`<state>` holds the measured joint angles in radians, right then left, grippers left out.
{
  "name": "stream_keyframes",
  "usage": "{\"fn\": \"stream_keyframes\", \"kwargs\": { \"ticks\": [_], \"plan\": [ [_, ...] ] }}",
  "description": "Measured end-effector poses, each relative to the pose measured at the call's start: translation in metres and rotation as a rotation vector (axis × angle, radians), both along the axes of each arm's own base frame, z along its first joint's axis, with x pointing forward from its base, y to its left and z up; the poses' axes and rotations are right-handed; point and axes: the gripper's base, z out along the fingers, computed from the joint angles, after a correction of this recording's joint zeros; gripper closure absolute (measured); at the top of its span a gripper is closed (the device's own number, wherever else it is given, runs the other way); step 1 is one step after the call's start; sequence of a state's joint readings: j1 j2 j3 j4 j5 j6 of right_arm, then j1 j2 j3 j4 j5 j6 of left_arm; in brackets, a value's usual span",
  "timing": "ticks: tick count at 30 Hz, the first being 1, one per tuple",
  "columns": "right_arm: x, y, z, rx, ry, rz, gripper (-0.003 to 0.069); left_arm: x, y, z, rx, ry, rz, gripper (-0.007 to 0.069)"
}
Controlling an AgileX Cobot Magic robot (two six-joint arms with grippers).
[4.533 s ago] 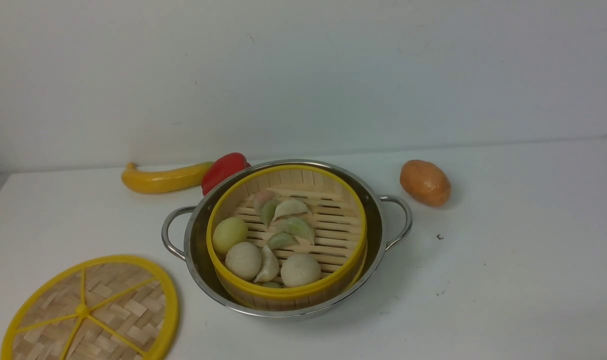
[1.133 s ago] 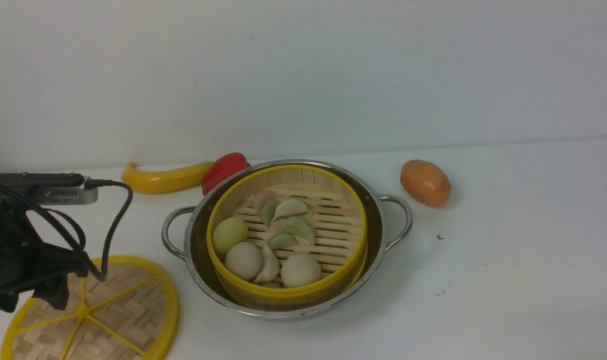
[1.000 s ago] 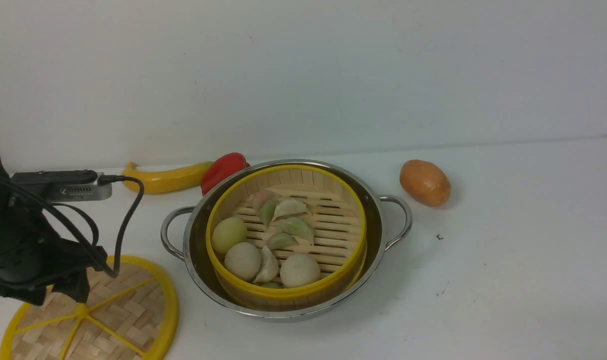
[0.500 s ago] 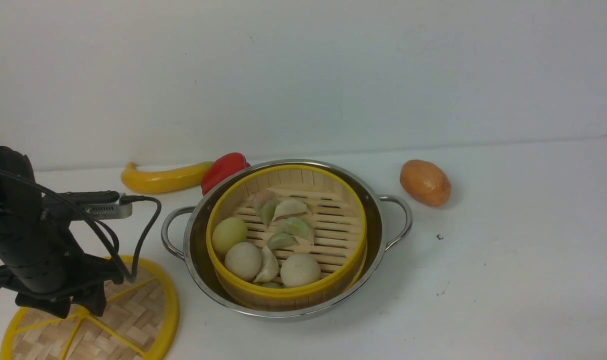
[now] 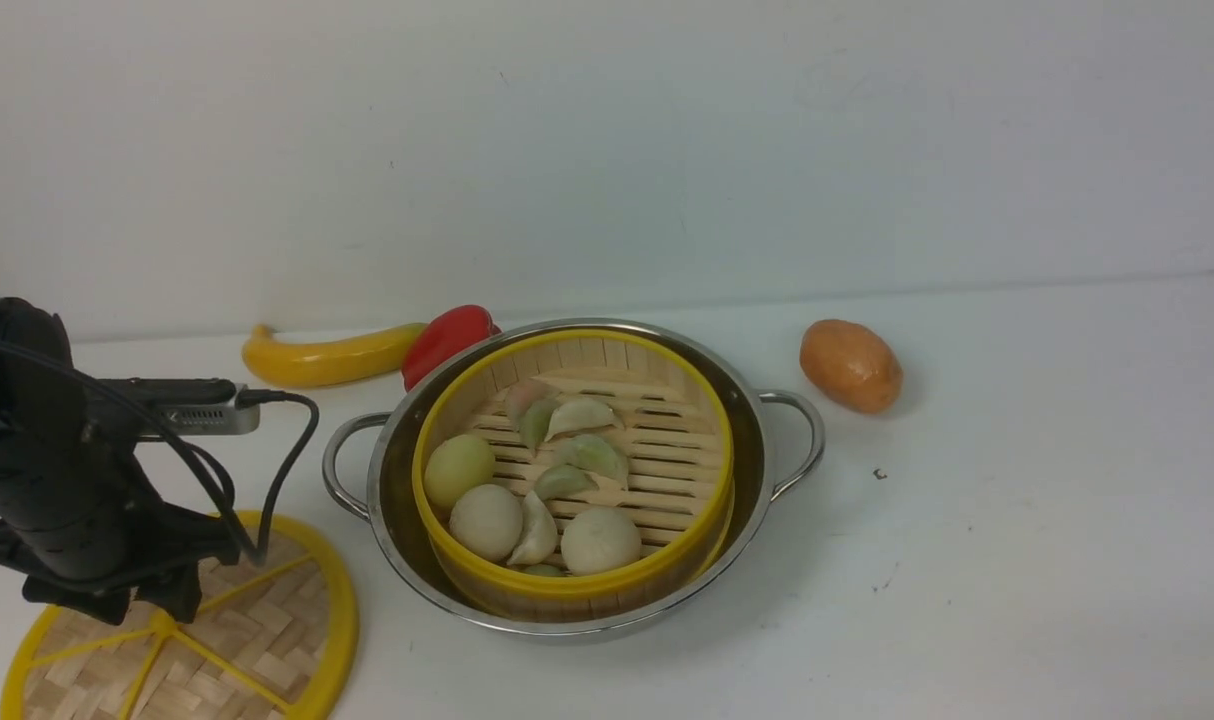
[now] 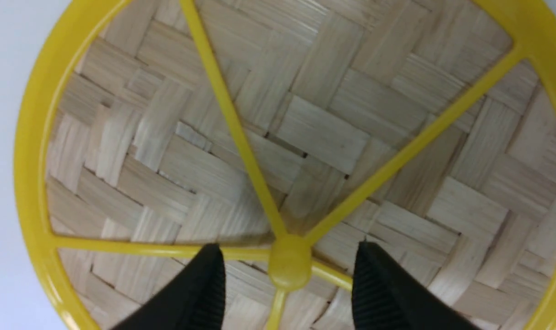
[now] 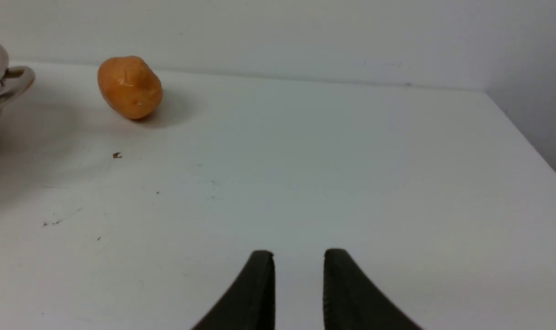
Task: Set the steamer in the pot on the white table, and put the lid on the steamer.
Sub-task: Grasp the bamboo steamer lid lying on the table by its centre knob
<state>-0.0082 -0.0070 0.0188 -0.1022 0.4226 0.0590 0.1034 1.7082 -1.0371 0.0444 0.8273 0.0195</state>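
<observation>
The steamer (image 5: 667, 440), a bamboo basket with yellow rims holding pale buns and dumplings, sits inside the shiny pot (image 5: 750, 450) on the white table (image 5: 1017, 520). The lid (image 5: 267, 625) lies flat on the table to the left of the pot and fills the left wrist view (image 6: 351, 114). My left gripper (image 5: 145, 606) hangs low over the lid. In the left wrist view it (image 6: 289, 250) is open, with one finger on each side of the yellow centre knob (image 6: 289, 270). My right gripper (image 7: 298, 254) is empty over bare table, its jaws a narrow gap apart. It is outside the front view.
An orange potato (image 5: 850, 365) lies right of the pot and shows in the right wrist view (image 7: 129, 87). A yellow banana (image 5: 327, 358) and a red pepper (image 5: 447, 338) lie behind the pot's left side. The pot's handle (image 7: 8, 80) shows at the right wrist view's edge.
My left arm has come into view from the left and moved right and down over the lid. In the last half second it barely shifted. Pot, steamer and lid have not moved.
</observation>
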Motion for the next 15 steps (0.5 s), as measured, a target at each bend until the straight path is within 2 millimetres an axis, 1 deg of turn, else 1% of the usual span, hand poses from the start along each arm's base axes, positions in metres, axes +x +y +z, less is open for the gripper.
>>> {"fn": "stream_keyframes", "kwargs": {
  "ticks": [4, 9, 14, 15],
  "plan": [
    [0.0, 0.0, 0.0, 0.0, 0.0, 0.0, 0.0507, 0.001, 0.0, -0.004, -0.003, 0.011, 0.006, 0.0272],
    [0.0, 0.0, 0.0, 0.0, 0.0, 0.0, 0.05, 0.003, 0.0, -0.014, -0.011, 0.047, 0.022, 0.0272],
    [0.0, 0.0, 0.0, 0.0, 0.0, 0.0, 0.0497, 0.003, 0.0, -0.018, -0.012, 0.059, 0.022, 0.0272],
    [0.0, 0.0, 0.0, 0.0, 0.0, 0.0, 0.0495, 0.004, 0.0, -0.019, -0.012, 0.061, 0.022, 0.0281]
  ]
}}
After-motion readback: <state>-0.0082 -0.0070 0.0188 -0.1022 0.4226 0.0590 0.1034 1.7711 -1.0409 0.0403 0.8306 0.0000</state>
